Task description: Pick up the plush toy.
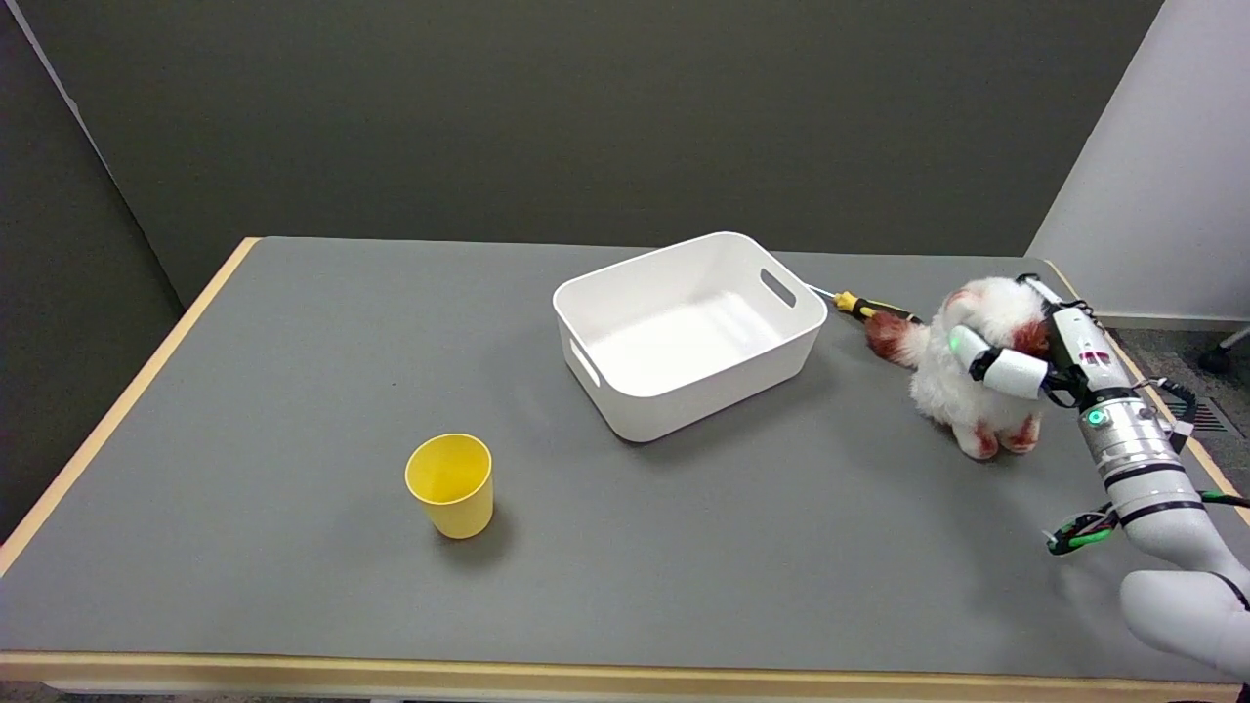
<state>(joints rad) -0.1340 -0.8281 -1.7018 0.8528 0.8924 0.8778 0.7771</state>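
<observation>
Right hand (1025,356) wrapped around the plush toy (972,376)

The toy sits on the counter (293,391), right of the white bin (684,332). Fingers clasp its body; I'd firm the squeeze, then lift straight up.

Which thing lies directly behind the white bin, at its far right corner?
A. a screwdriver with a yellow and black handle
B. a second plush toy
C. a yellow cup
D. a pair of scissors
A: the screwdriver with its yellow and black handle lies on the table between the white bin and the plush toy, which the right hand holds with its fingers.
</observation>
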